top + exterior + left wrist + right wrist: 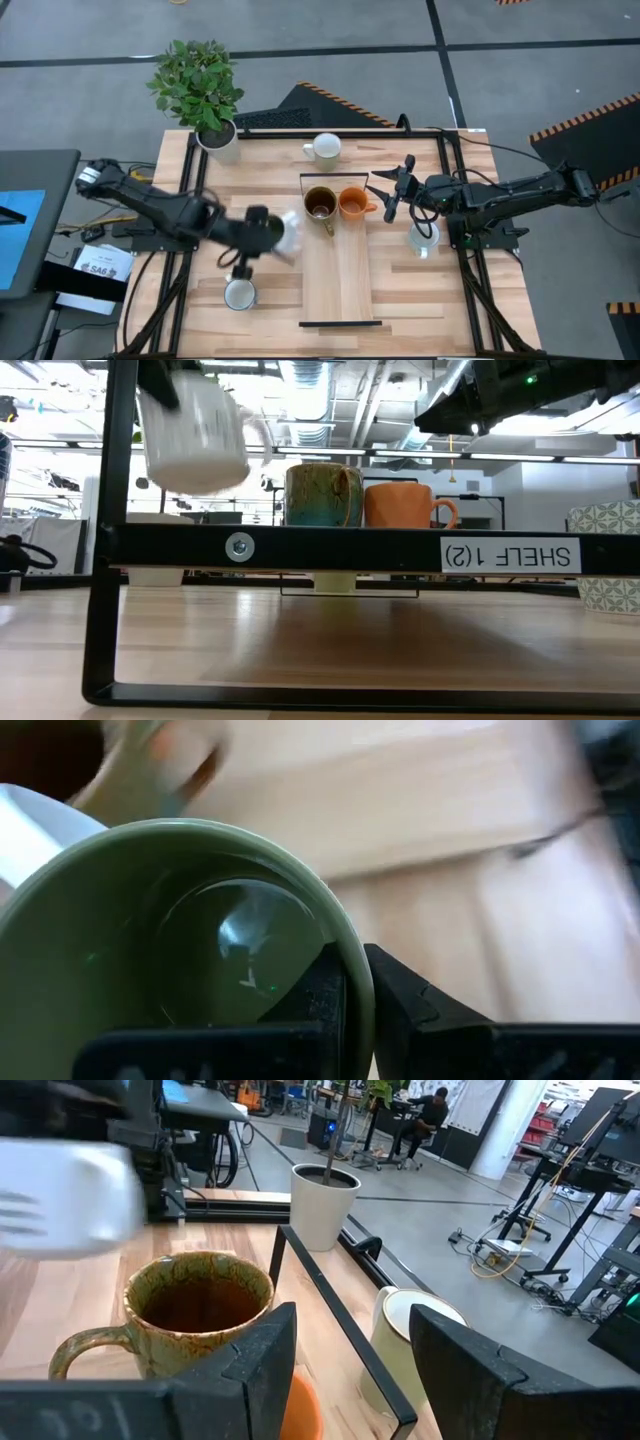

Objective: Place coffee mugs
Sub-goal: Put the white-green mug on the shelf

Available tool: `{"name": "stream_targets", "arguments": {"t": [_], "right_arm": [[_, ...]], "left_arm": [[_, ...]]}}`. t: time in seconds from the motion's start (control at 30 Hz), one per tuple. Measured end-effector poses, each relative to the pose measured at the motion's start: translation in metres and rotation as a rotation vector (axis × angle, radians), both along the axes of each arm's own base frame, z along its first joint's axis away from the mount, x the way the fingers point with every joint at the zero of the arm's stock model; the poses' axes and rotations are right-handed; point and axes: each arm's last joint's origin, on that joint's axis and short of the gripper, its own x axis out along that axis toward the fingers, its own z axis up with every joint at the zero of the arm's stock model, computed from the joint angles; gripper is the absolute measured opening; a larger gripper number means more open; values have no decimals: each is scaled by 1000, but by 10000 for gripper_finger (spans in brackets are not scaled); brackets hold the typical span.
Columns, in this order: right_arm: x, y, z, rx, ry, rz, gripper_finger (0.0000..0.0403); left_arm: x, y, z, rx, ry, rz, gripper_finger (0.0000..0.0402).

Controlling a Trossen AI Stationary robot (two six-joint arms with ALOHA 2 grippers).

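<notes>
My left gripper (pixel 268 228) (pixel 356 965) is shut on a pale mug (pixel 286 236) (pixel 195 435) and carries it in the air just left of the wooden shelf board (pixel 340 285). A brown-olive mug (pixel 320 203) (pixel 322 495) (pixel 200 1295) and an orange mug (pixel 352 204) (pixel 405 505) stand side by side on their bases at the board's far end. My right gripper (pixel 392 195) (pixel 350 1355) hovers open just right of the orange mug. More pale mugs stand on the table: one far (pixel 325 148) (pixel 410 1340), one near-left (pixel 240 294), one patterned (pixel 423 238) under the right arm. My left gripper holds the pale mug by its rim (pixel 352 982), one finger (pixel 318 995) inside the cup and the other finger (pixel 405 1010) outside against the wall. The mug is lifted clear, above the shelf's rail in the low view, its mouth toward the wrist camera.
A white plant pot (pixel 218 138) (pixel 325 1200) with a green plant stands at the table's far-left corner. The shelf's black frame rail (pixel 340 175) (pixel 330 550) crosses behind the two mugs. The near part of the board (pixel 340 290) is bare wood. A person sits far off in the room (pixel 425 1115).
</notes>
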Motion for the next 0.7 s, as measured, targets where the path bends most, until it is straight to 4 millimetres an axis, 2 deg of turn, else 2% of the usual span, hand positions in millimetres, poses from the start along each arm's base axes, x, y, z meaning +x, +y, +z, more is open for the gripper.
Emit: {"name": "stream_targets", "arguments": {"t": [0.13, 0.27, 0.53, 0.7], "right_arm": [[0, 0, 0, 0, 0, 0, 221], [0, 0, 0, 0, -2, 0, 221], [0, 0, 0, 1, 3, 0, 221], [0, 0, -1, 1, 5, 0, 221]], "left_arm": [[2, -27, -2, 55, -61, -162, 9], [17, -37, -12, 129, -89, -331, 9], [58, -30, -34, 359, -46, -509, 9], [80, -29, -48, 427, 33, -617, 9]]}}
